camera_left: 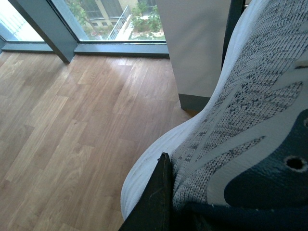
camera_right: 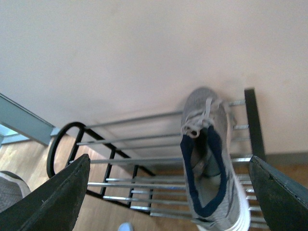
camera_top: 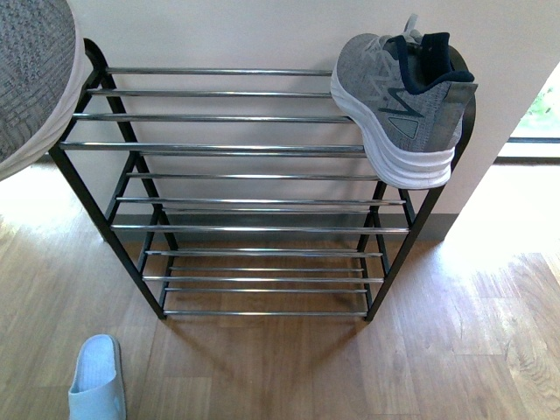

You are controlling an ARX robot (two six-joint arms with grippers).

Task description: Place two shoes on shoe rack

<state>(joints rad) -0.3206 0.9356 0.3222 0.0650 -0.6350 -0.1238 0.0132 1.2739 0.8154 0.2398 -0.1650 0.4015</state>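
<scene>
A grey sneaker [camera_top: 398, 101] sits on the shoe rack [camera_top: 236, 147] at 2 o'clock, with the right gripper [camera_right: 168, 166] spread. The left gripper's fingers [camera_left: 156, 202] pinch the second sneaker [camera_top: 31, 79] at 10 o'clock (probably light and soft; the collar likely grips best).

Home entryway: black shoe rack [camera_top: 236, 147] against plain wall [camera_top: 219, 35] ahead of right claw [camera_right: 169, 160], plank floor [camera_top: 455, 350], full-height window [camera_left: 115, 19], rubber slide [camera_top: 96, 376].

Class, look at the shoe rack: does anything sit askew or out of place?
The grey sneaker on the shoe rack's top tier, right end, sits tilted, its heel overhanging the front rod. A pale slide lies on the floor.
</scene>
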